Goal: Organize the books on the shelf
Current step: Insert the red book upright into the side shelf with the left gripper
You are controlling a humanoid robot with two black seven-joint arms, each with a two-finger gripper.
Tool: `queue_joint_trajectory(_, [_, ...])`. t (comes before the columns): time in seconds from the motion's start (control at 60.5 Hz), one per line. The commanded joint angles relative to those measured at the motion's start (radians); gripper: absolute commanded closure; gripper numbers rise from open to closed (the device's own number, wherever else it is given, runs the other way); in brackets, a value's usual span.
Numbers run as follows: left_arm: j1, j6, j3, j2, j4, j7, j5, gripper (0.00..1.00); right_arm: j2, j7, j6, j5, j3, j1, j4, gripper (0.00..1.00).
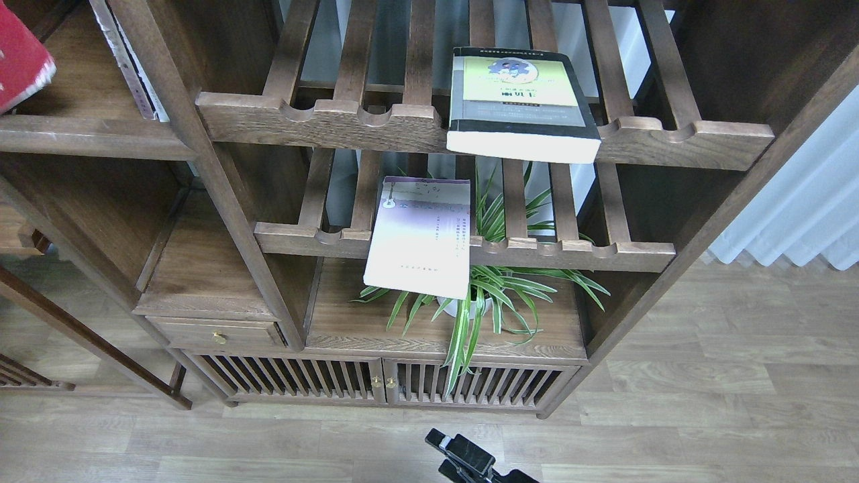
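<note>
Only a corner of the red book point(20, 60) shows at the top left edge, over the flat dark-brown shelf point(87, 131); what holds it is out of view. The thick black-grey book point(520, 100) with the yellow-green panel lies on the upper slatted rack and overhangs its front rail. The pale lavender-white book point(419, 235) lies tilted on the lower slatted rack and hangs over its front. My right gripper point(451, 451) is a dark tip at the bottom edge, over the floor, far below the books. My left gripper is out of view.
A thin book or board point(127, 60) leans at the shelf's right end against the upright post. A potted spider plant point(490, 295) stands under the lower rack. A small drawer point(215, 332) and slatted cabinet doors point(376, 382) are below. A pale curtain point(805, 208) hangs at right.
</note>
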Motion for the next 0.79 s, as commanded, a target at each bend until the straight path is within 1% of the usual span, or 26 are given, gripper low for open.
queue_joint_trajectory(0.0, [-0.106, 0.000, 0.035, -0.023, 0.069, 0.000, 0.058, 0.94, 0.001, 0.001, 0.000, 0.000, 0.000, -0.005, 0.000, 0.01])
queue_joint_trajectory(0.149, [-0.193, 0.000, 0.098, -0.064, 0.124, -0.001, 0.107, 0.94, 0.001, 0.001, 0.000, 0.000, 0.000, -0.009, 0.001, 0.01])
queue_joint_trajectory(0.165, [-0.221, 0.000, 0.125, -0.079, 0.142, -0.001, 0.120, 0.94, 0.001, 0.001, 0.000, 0.000, 0.000, -0.009, 0.004, 0.01])
queue_joint_trajectory(0.231, [-0.259, 0.000, 0.156, -0.092, 0.155, -0.003, 0.130, 0.94, 0.001, 0.001, 0.000, 0.000, 0.000, -0.011, 0.005, 0.01])
queue_joint_trajectory(0.314, [-0.298, 0.000, 0.193, -0.098, 0.170, -0.004, 0.131, 0.94, 0.001, 0.001, 0.000, 0.000, 0.000, -0.011, 0.005, 0.01])
queue_joint_trajectory(0.43, [-0.374, 0.000, 0.265, -0.100, 0.227, -0.009, 0.136, 0.94, 0.001, 0.002, 0.000, 0.000, 0.000, -0.011, 0.006, 0.01])
queue_joint_trajectory(0.661, [-0.469, 0.000, 0.349, -0.100, 0.280, -0.011, 0.139, 0.94, -0.001, 0.002, 0.000, 0.000, 0.000, -0.011, 0.008, 0.01])
queue_joint_trajectory(0.777, [-0.506, 0.000, 0.392, -0.100, 0.326, -0.012, 0.137, 0.94, -0.001, 0.002, 0.000, 0.000, 0.001, -0.011, 0.008, 0.01])
